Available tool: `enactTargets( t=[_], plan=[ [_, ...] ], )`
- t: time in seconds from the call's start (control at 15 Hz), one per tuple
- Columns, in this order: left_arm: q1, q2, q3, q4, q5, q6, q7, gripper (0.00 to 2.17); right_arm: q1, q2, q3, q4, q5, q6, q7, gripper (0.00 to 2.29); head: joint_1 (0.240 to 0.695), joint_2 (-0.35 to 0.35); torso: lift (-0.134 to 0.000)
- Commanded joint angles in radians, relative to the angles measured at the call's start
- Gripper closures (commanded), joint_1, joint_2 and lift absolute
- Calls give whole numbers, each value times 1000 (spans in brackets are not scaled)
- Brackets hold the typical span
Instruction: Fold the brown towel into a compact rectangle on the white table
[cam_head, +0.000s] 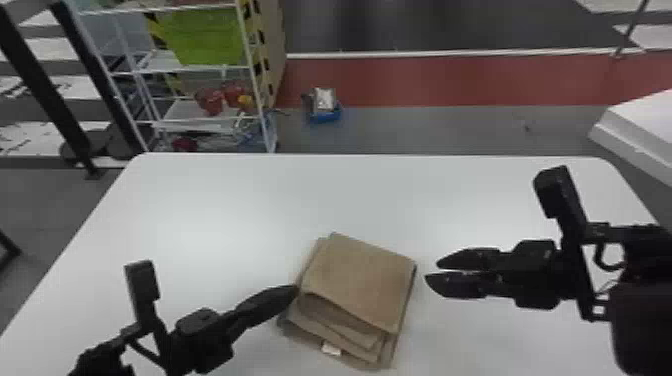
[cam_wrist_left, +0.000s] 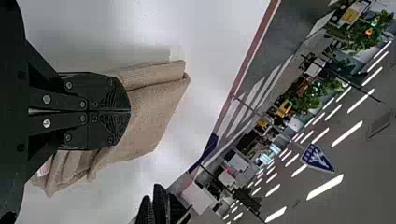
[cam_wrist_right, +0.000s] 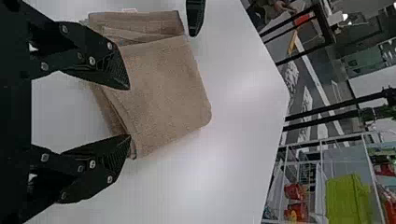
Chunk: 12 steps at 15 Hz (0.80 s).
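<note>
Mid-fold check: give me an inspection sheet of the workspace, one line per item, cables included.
Surface: white table, bare around the towel
Job's things: brown towel folded into a layered stack, edges uneven; small white label at its near side
Clutter: blue-and-silver item on the floor beyond the table
Left gripper: jaws shut, tip at the towel's left edge; contact uncertain
Right gripper: jaws open, right of the towel
Cables: dark loop at the right wrist, possibly a cable
Surroundings: white rack with green bin
</note>
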Motion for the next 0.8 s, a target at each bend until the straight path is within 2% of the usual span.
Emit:
enactTargets(
  t=[0.0,0.47,0.73],
  plan=[
    [-1,2,8,-4,2,8,-1,1443,-16,-1,9,67,16,17,5,1777,695,61,-123],
    [-1,5,19,-5,5,21,-6,1443,-87,5,44,204,49,-17,5,1851,695,63,-123],
    [2,5,51,-13,11,33,-16,1443,-140,20,87,290,71,-39,-64,1851,695,79,-123]
  ],
)
